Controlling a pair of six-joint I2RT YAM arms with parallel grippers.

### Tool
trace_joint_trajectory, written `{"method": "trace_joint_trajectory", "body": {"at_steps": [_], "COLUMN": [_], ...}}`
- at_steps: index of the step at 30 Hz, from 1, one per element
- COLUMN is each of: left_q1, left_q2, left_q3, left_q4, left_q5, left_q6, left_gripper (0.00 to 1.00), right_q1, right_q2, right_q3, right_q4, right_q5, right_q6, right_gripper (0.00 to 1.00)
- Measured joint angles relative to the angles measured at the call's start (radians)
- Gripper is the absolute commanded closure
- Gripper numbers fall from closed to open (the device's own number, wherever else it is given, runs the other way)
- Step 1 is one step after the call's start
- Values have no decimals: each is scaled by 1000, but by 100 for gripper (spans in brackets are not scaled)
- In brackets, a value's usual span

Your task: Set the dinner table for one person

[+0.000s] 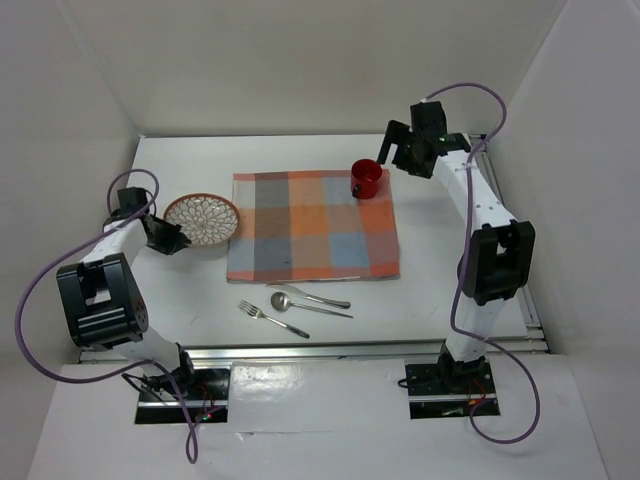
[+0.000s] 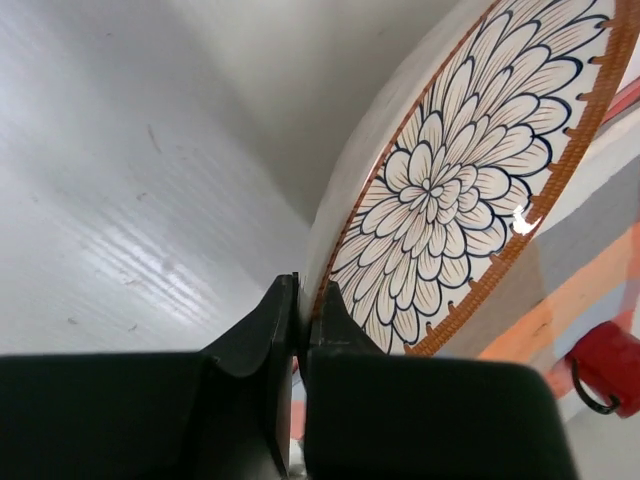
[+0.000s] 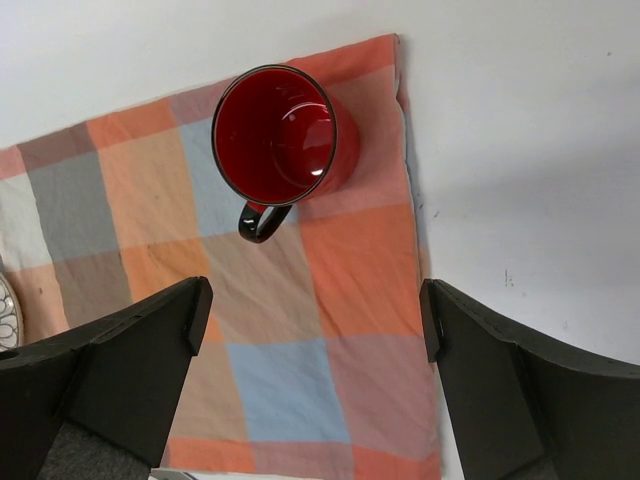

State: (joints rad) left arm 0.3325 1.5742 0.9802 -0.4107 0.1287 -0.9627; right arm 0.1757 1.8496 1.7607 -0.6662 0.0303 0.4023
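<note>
Left gripper [image 2: 300, 310] pinches plate [image 2: 450, 180] rim for transfer to placemat [image 1: 310, 225]; right gripper [image 3: 315, 320] hangs wide above mug [image 3: 285, 130].

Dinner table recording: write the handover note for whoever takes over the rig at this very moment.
Left end effector: shut on the plate at its rim; plate is off the placemat, by its left edge.
Right end effector: open, near the red mug, holding nothing.
Mug stands on the placemat's far right corner. Cutlery lies on the dinner table, near side of the placemat.
Looks done: placemat, mug.
Left: plate onto placemat, cutlery beside it.
</note>
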Motion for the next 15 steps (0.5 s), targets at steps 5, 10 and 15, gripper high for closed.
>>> {"method": "trace_joint_trajectory", "body": {"at_steps": [5,10,15], "left_q1": [-21,-92,-262], "left_q2": [-44,-137,-142], "left_q3": [33,103,224], "left_q4": [-82,-191,-167], "left_q5": [-55,-121,-68], "left_q6": [52,134,203], "left_gripper": [100,100,100], "right_q1": [-6,-6,-6], "right_q2": [-5,-28,-55], "right_q3": [-2,-36,-92], "right_q4": [0,0,-1], "right_q5": [0,0,0], "right_q6": [0,-1,-4], "right_gripper": [2,2,2]}}
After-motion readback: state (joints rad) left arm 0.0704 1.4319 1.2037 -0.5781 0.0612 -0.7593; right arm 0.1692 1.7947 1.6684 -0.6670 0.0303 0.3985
